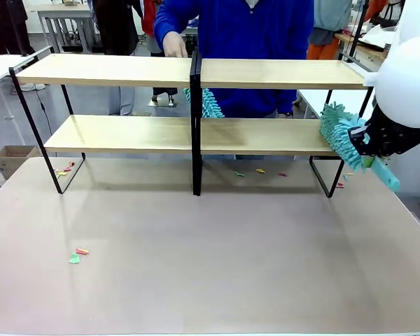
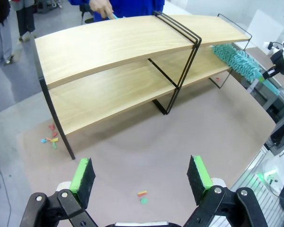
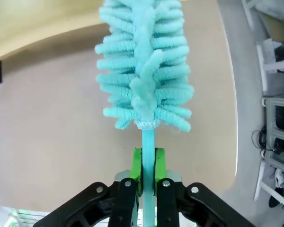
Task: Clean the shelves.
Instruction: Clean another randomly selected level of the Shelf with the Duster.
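The shelves [image 1: 126, 70] stand across the far half of the table, two light wood boards on a black frame with a central post [image 1: 195, 119]. My right gripper [image 1: 360, 142] is shut on the handle of a teal fluffy duster [image 1: 336, 129], whose head touches the right end of the lower board. In the right wrist view the duster [image 3: 144, 71] stands straight up from the gripper [image 3: 148, 163]. My left gripper [image 2: 141, 175] hangs open above the table in front of the shelves [image 2: 118, 47]. A person in blue holds a second teal duster [image 1: 208, 103] behind the rack.
Small coloured scraps [image 1: 78, 254] lie on the tabletop at front left, more scraps [image 1: 259, 171] lie under the lower board, and some sit by the rack's left foot [image 1: 64, 170]. The person's hand [image 1: 173, 45] rests at the top board's back edge.
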{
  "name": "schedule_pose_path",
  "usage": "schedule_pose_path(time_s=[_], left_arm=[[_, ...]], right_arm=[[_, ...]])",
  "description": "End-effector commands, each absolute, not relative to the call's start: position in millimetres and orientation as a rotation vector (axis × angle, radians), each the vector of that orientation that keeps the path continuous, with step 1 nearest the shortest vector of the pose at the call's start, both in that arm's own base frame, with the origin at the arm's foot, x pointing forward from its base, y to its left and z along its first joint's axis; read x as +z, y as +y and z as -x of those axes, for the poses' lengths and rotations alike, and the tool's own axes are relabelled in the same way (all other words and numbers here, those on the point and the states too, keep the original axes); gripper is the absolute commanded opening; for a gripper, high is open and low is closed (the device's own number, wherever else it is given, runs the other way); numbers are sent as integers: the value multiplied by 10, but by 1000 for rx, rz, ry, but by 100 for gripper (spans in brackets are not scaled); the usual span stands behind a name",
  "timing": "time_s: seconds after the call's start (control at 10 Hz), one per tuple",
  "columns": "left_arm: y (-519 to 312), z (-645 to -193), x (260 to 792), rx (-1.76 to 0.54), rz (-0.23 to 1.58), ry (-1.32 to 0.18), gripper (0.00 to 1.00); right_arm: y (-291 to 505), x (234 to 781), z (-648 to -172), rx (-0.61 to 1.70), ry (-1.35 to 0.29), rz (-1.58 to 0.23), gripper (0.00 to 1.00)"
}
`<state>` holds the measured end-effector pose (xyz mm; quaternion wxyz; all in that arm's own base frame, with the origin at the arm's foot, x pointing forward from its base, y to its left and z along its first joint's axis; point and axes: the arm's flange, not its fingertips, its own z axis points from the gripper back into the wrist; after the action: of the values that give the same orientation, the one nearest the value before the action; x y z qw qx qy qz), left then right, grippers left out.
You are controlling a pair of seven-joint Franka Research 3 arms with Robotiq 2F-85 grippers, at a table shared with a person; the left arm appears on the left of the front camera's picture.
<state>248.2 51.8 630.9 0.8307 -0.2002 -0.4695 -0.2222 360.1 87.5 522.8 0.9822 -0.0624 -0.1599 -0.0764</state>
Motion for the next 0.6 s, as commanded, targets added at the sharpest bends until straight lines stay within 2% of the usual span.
schedule_pose_path(time_s=[0.0,0.3,0.5], left_arm=[[518,-2490,6308,-470,429,-995,100],[518,-2490,6308,-470,429,-995,100],[518,-2490,6308,-470,429,-995,100]], right_arm=[[915,5215,-3553,-87,-381,69,12],[898,5267,-3526,-38,-386,-5,12],[899,5371,-3427,16,-388,-121,12]])
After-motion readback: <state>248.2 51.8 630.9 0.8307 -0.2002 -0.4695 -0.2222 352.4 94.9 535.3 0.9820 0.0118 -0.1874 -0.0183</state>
